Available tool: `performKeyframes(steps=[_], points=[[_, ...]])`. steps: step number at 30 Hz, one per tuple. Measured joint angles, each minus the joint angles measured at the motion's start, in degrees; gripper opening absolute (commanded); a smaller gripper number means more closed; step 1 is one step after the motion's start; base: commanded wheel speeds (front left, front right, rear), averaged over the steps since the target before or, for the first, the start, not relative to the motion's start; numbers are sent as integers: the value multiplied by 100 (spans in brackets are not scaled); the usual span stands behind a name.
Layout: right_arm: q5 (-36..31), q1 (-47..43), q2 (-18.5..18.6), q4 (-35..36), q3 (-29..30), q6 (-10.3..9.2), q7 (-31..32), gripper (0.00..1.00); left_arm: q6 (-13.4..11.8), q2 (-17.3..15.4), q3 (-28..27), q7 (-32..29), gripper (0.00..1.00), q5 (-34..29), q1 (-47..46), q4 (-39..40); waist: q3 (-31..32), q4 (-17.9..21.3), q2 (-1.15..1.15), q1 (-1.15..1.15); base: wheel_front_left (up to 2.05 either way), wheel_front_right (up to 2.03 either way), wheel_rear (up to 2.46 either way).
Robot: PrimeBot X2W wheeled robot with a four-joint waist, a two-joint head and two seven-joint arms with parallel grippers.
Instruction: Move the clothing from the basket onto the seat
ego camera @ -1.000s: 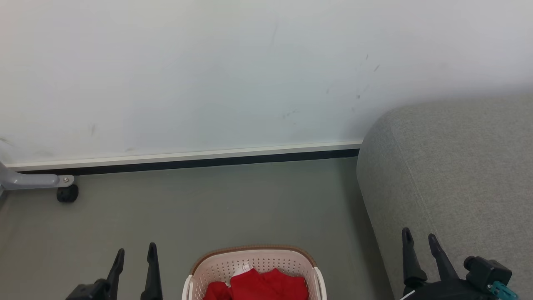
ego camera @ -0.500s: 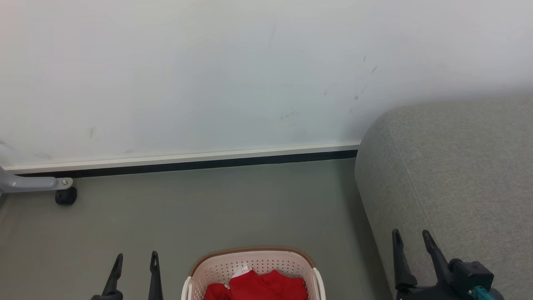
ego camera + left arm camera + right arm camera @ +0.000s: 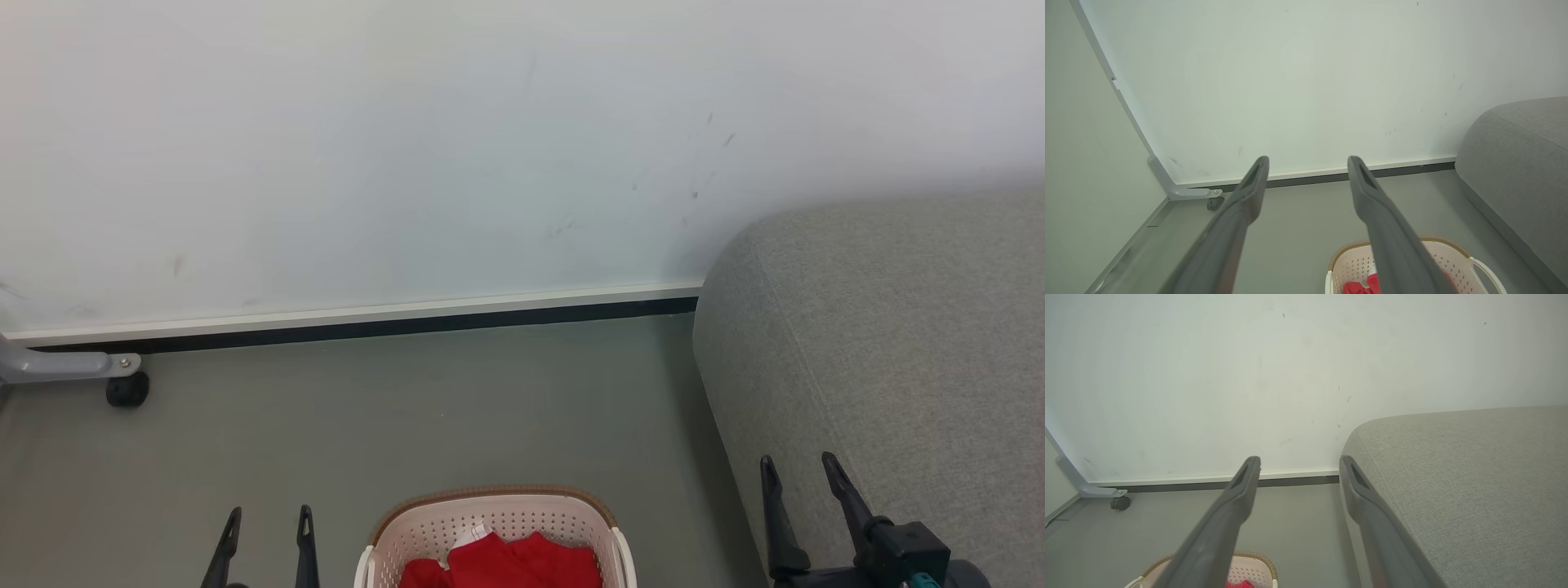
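The left gripper [image 3: 269, 514] is spread wide and empty above the floor [image 3: 457, 400], left of the basket [image 3: 490, 495]. The right gripper [image 3: 798, 462], equally wide and empty, is by the seat's [image 3: 898, 327] rounded end. The red clothing [image 3: 510, 560] lies in the basket.

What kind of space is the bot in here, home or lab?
Probably a staged living-room corner in a lab rather than a real home: a grey sofa, a laundry basket of red clothes on a grey floor, and a metal foot on a small wheel by the plain white wall.
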State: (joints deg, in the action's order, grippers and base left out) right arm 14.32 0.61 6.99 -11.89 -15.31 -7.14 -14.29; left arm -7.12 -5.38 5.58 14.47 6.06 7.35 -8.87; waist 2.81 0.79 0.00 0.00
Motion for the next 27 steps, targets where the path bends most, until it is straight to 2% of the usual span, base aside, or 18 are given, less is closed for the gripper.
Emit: performKeyframes(steps=[27], points=[[-22, -131, -11, 42, 53, 9, 0, 100, 58, 18, -26, 0, 100, 43, 112, -76, 33, 14, 0, 0, 0, 0, 0]])
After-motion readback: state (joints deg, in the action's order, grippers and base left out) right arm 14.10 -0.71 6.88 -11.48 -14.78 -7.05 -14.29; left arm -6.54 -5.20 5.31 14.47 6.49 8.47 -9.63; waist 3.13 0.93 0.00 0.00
